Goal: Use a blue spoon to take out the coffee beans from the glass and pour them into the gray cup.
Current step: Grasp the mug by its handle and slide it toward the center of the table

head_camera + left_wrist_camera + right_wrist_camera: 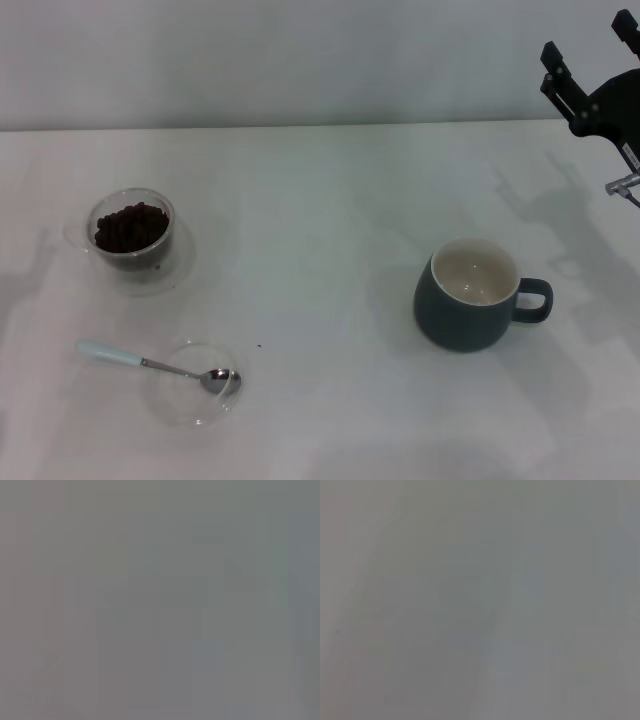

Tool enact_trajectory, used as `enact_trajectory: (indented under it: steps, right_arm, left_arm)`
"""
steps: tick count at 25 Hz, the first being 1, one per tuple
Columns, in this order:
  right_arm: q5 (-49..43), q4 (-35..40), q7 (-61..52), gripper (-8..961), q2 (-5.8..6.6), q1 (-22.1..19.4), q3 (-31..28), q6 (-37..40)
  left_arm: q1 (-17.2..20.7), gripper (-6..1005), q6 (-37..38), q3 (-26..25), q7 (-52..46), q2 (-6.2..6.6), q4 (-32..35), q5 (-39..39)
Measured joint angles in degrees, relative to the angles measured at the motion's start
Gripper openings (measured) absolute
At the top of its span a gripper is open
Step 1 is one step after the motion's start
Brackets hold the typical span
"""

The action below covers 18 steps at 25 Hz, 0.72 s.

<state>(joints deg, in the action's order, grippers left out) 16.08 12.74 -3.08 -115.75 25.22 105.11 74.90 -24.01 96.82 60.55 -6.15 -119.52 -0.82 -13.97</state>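
Tabletop (320,200), white and broad, was seen in the head view. The glass (132,235) stood on its clear saucer at the left, filled with the coffee beans (130,227). Nearer the robot, the blue spoon (150,362) lay with its metal bowl resting in a shallow glass dish (195,385) and its pale handle reaching out over the rim to the left. The gray cup (470,295) stood upright well apart at the right, its handle turned rightward and its cream inside bare of beans. The right pincer (590,75) was held high at the far right edge, its dark fingers spread apart and grasping nothing.

In the left wrist view, only a featureless grey field was shown; the left pincer was not seen in any view.

In the right wrist view, likewise nothing could be made out.
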Motion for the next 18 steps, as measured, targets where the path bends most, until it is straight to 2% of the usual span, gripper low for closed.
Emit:
enact_trajectory:
  steps: [18]
  right_arm:
    - [0.01, 0.00, 0.11, 828, 0.00, 0.19, -0.20, 0.00]
  left_arm:
    - [0.02, 860, 0.03, 0.00, 0.00, 0.00, 0.29, 0.00]
